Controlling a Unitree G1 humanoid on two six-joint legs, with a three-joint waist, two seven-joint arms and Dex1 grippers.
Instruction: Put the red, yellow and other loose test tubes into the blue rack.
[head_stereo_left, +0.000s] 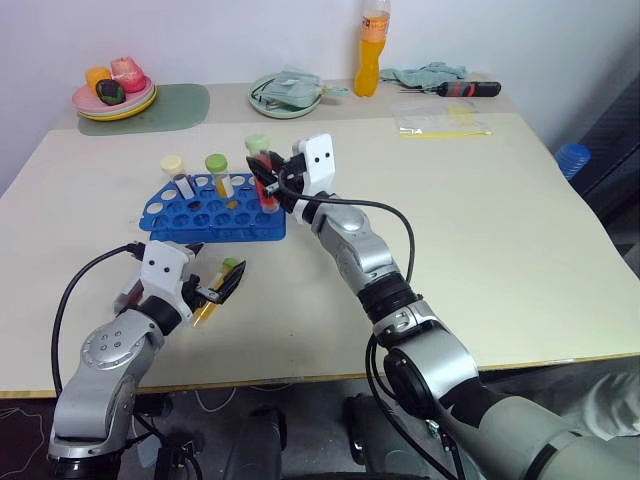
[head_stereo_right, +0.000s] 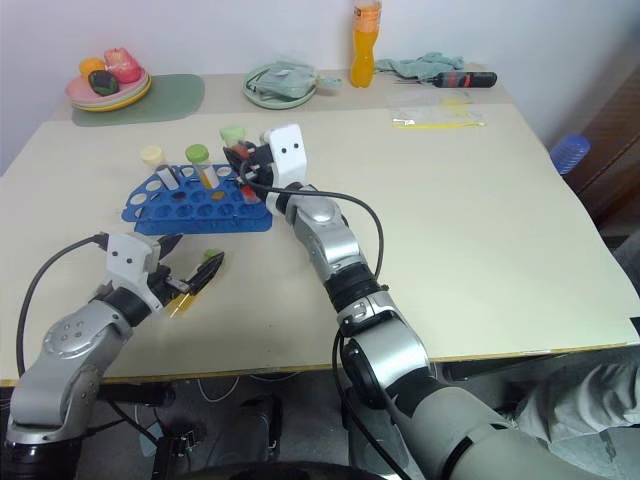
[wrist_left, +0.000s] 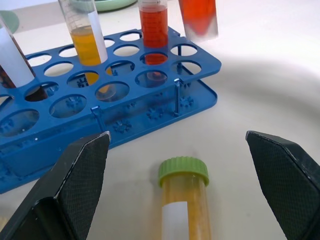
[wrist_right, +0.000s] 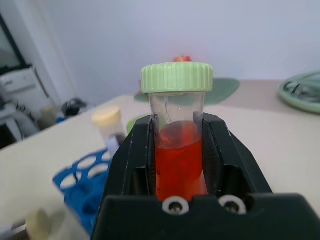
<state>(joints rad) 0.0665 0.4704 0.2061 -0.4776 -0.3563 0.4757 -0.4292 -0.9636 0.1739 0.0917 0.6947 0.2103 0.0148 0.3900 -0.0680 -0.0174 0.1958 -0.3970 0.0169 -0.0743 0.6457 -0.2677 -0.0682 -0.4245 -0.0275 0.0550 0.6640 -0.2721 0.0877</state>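
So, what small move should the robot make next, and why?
Probably lower the right gripper, shut on the red tube, until the tube slides into a free hole of the blue rack. The tube hangs upright above the rack's right end.

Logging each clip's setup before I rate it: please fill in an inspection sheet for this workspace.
Surface: beige table.
Job's things: blue rack holds three tubes; red tube is above it; yellow tube lies on the table.
Clutter: orange bottle, screwdriver, cloth, three plates, plastic bag.
Grippers: right gripper shut on the red tube; left gripper open around the yellow tube.
Cables: black cable along each arm.
Surroundings: white wall.
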